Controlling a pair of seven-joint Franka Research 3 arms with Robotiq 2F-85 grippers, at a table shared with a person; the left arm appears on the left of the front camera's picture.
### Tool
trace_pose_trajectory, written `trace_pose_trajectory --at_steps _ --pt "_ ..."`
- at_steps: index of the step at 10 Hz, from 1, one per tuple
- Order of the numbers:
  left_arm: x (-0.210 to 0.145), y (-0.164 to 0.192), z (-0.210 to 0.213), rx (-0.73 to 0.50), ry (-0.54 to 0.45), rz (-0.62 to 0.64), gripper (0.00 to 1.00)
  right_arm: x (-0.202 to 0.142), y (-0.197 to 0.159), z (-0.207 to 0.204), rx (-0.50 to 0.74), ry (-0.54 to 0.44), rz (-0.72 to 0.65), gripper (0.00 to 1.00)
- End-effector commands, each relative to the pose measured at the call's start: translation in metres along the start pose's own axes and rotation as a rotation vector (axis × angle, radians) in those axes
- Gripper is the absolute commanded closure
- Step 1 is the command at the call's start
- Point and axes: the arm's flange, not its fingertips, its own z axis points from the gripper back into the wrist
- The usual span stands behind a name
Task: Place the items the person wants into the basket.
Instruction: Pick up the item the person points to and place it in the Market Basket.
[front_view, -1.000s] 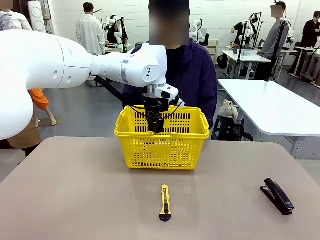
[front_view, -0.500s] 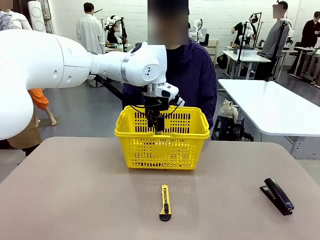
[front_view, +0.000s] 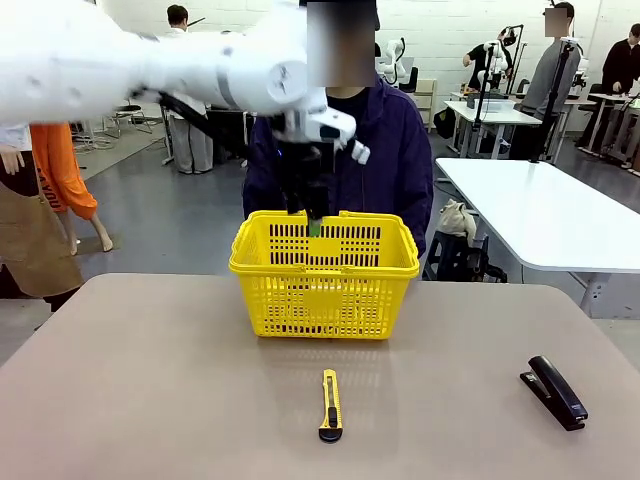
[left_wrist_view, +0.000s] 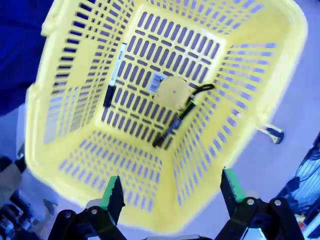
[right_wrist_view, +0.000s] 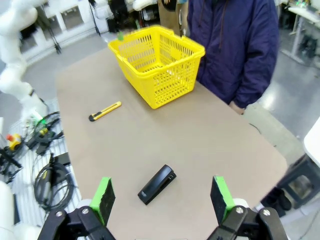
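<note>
The yellow basket stands at the far middle of the table, in front of the person. My left gripper hangs open just above its far rim, holding nothing. Looking down through the left gripper, I see the basket floor holding the yellow tape measure with its black loop, the slim black pen and the white marker with a black cap. My right gripper is open and high over the table's right side, above the stapler.
A yellow-and-black utility knife lies on the table in front of the basket. The black stapler lies near the right edge. The person's jacket is close behind the basket. A white table stands off to the right.
My left gripper has opened and risen from inside the basket to above its rim. The whole left arm has lifted. Knife and stapler have not moved.
</note>
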Motion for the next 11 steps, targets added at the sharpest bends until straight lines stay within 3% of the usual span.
trace_pose_trajectory --at_steps 1,3,6,9,11 --pt "-0.091 -0.035 0.034 0.028 -0.034 0.063 0.00 0.000 -0.001 -0.001 0.001 -0.031 0.016 0.00" --pt "-0.163 -0.060 0.051 0.046 -0.085 0.103 0.00 0.000 -0.001 -0.001 0.001 -0.031 0.016 0.00" --pt "-0.223 -0.074 0.042 0.047 -0.130 0.158 0.00 0.000 -0.001 -0.001 0.001 -0.031 0.016 0.00" --pt "-0.240 -0.061 0.030 0.008 -0.162 0.243 0.00 0.000 -0.001 -0.001 0.001 -0.031 0.016 0.00" --pt "-0.238 -0.065 0.040 0.047 -0.110 0.205 0.00 0.000 -0.001 -0.001 0.001 -0.031 0.016 0.00"
